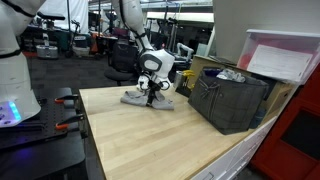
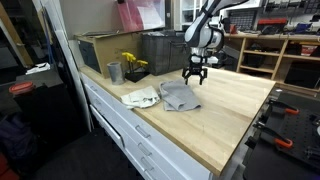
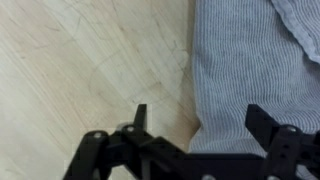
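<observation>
The fingers (image 3: 140, 118) are being held spread wide, with nothing being gripped between them, and they are being hung just above the tabletop (image 3: 70, 60). In the wrist view the grey striped cloth (image 3: 250, 60) is being seen ahead of the fingers and off to one side. Its nearly straight edge is being run lengthwise through the gap between them. One finger is therefore being poised over bare wood and the other finger (image 3: 268, 128) over fabric, so it is the cloth's edge, not its middle, that is being straddled. In an exterior view the cloth (image 2: 180, 96) is being shown lying flat and slightly rumpled beneath the fingers. It is stretching away from them toward a pale cloth (image 2: 140, 97), which is lying just beside it and farther from the fingers. Whether the tips are touching the fabric cannot be told.
</observation>
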